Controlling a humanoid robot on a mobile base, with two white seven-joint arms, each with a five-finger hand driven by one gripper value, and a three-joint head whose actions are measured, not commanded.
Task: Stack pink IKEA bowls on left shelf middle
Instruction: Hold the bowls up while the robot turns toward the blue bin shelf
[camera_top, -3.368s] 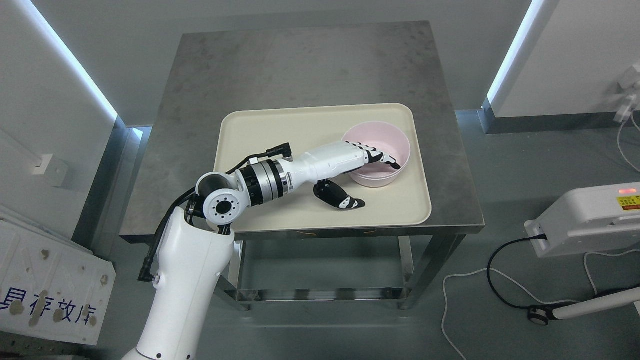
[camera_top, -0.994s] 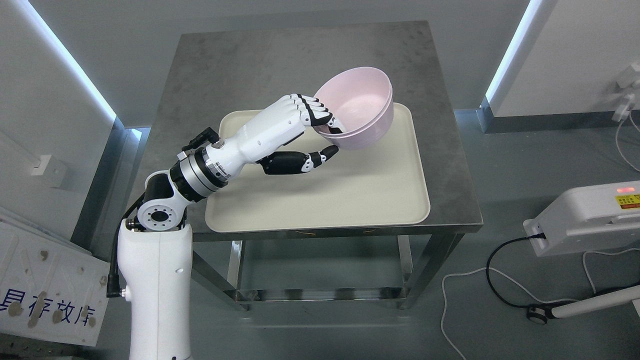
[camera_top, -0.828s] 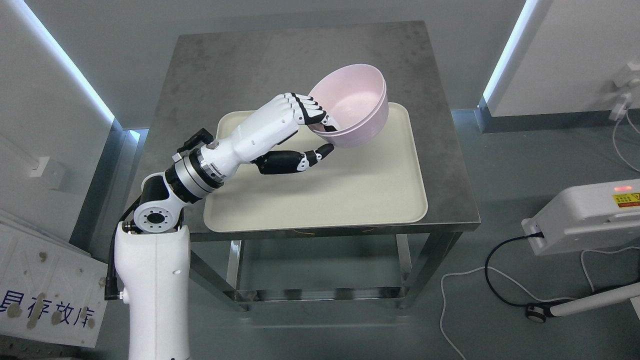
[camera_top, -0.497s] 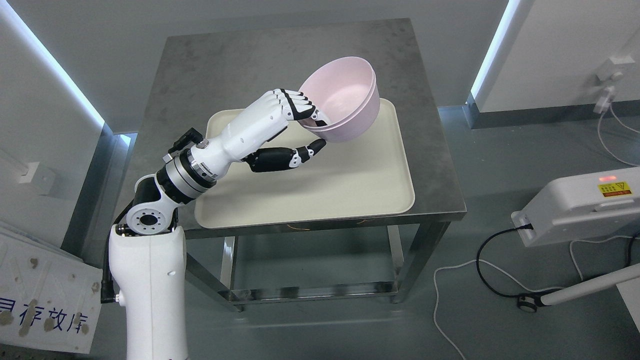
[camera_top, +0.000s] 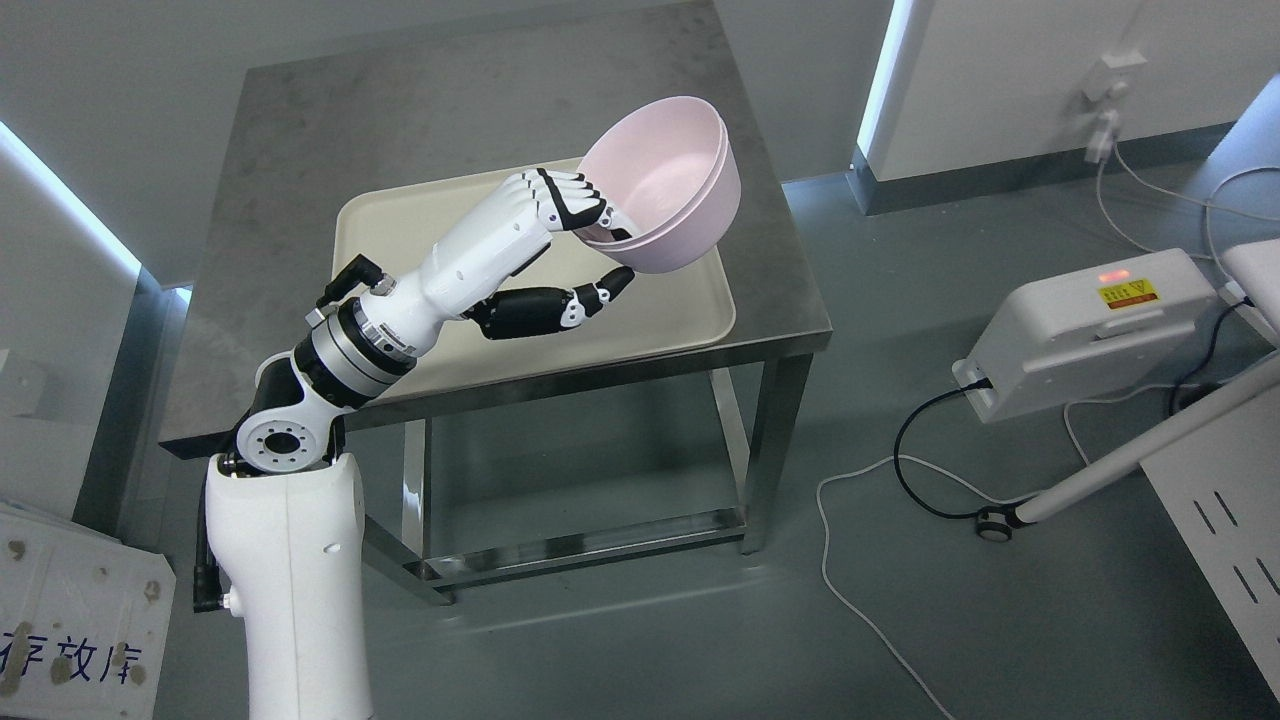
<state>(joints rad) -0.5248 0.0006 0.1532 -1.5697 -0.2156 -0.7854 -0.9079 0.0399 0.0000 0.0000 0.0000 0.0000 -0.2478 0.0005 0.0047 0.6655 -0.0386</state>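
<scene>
My left hand (camera_top: 585, 245) is shut on the pink bowls (camera_top: 665, 190), two nested together, and holds them tilted in the air above the right end of the cream tray (camera_top: 420, 215). The fingers (camera_top: 565, 200) hook over the near rim and the black thumb (camera_top: 560, 305) presses under the outside wall. The tray lies on the steel table (camera_top: 400, 100). No shelf is in view. My right arm is out of view.
A white device (camera_top: 1090, 325) with a yellow label sits on the floor at the right, with cables (camera_top: 900, 470) trailing over the floor. A white pole (camera_top: 1130, 460) slants at the right. A white board with blue characters (camera_top: 70, 640) leans at the lower left.
The hand has lifted the bowls off the tray and holds them raised. The whole picture has shifted left and rotated, so the camera has turned right; the floor at the right shows more.
</scene>
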